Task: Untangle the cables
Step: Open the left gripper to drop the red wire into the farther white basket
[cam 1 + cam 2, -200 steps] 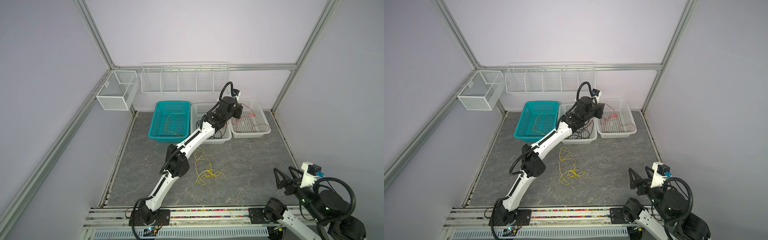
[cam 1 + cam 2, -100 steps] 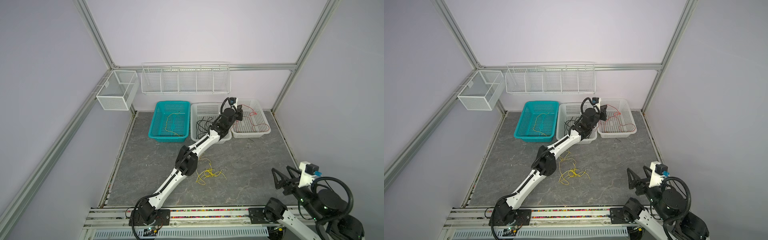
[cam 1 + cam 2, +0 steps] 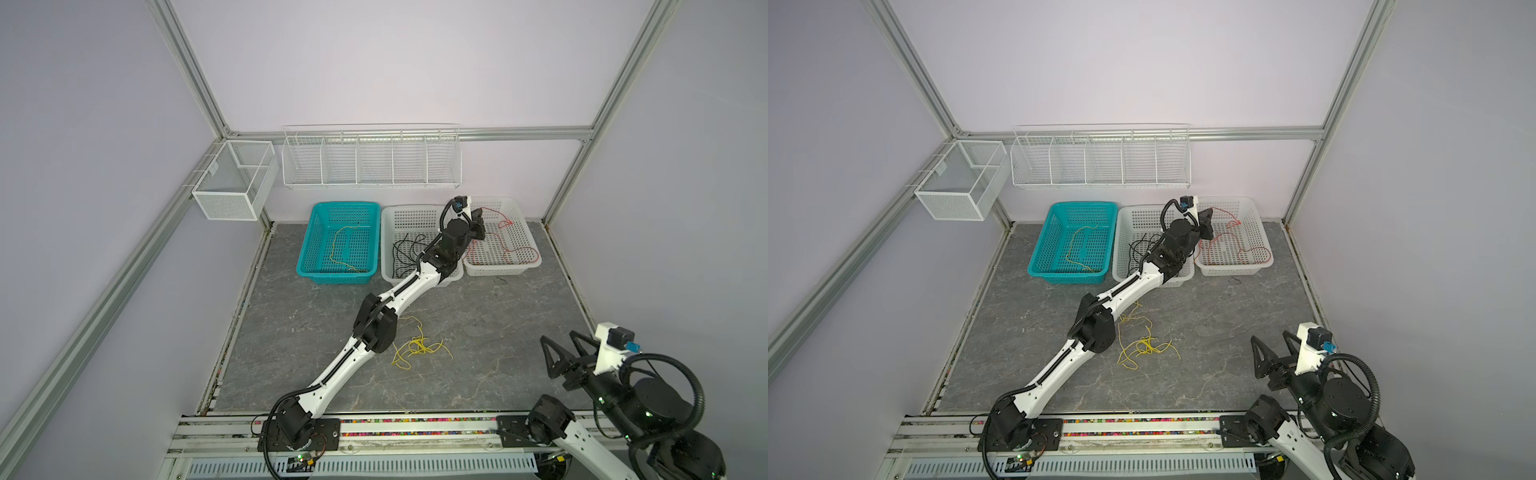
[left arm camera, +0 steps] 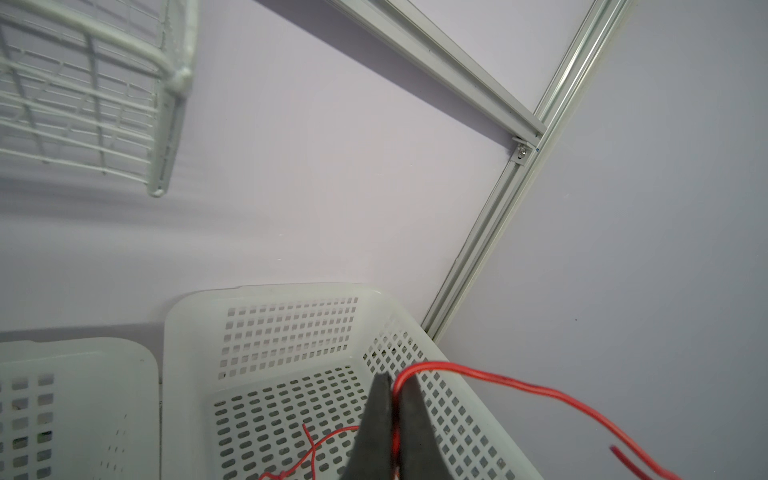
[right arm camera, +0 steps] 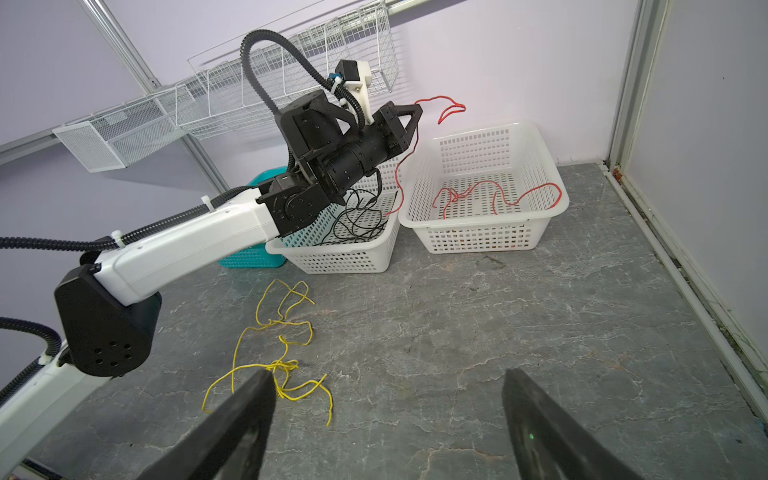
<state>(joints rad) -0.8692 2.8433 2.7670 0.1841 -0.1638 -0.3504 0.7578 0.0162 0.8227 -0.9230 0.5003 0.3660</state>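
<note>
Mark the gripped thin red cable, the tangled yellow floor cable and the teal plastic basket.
thin red cable (image 4: pixel 440 364): left wrist view, on its loop.
tangled yellow cable (image 3: pixel 417 345): in a top view, on the knot.
teal plastic basket (image 3: pixel 332 275): in a top view, on the near rim.

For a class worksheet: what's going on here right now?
The left claw is shut on a red cable, holding it above the right-hand white basket, where more red cable lies. Black cables sit in the middle white basket, a yellow cable in the teal basket. A yellow tangle lies on the floor; the right claw hangs open, empty.
</note>
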